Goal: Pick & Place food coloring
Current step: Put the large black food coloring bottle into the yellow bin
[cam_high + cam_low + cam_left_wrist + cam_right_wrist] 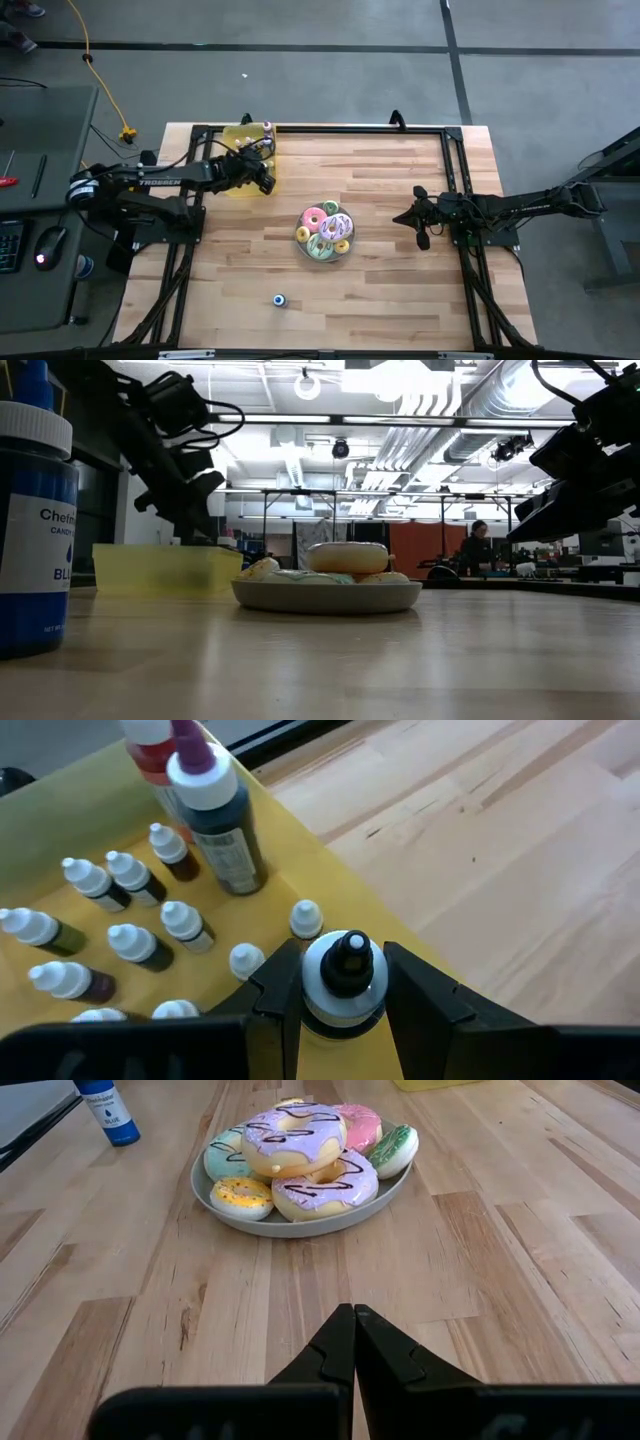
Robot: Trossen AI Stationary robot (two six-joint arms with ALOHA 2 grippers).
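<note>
1. The left gripper (345, 995) is clamped on a small bottle (343, 982) with a white shoulder and a dark cap. One finger (275, 995) presses each side of the bottle's body, so the jaws stand only partly apart, as wide as the bottle.
2. In the left wrist view the held bottle stands upright between the fingers, at the edge of the yellow tray (300, 840), where the tray meets the bare wood.
3. Inside the tray stand the other food coloring bottles (130, 935), small with white pointed caps, packed near one another. Two taller bottles (215, 815) stand beyond them, one with a dark body and a purple tip, one red behind it.
4. In the high view the left gripper (262, 178) sits over the yellow tray (240, 137) at the table's far left corner. Whether the held bottle rests on the tray floor or is lifted clear is hard to tell.
5. A grey plate (300, 238) of frosted doughnuts (325, 232) sits near the middle of the wooden table (400, 300), well apart from the tray.
6. One blue bottle (280, 299) stands alone on the table toward the near edge, apart from the plate.
7. The right gripper (352, 1342) waits at the table's right side, its fingers pressed together on nothing, pointing toward the doughnuts (300, 1155).
</note>
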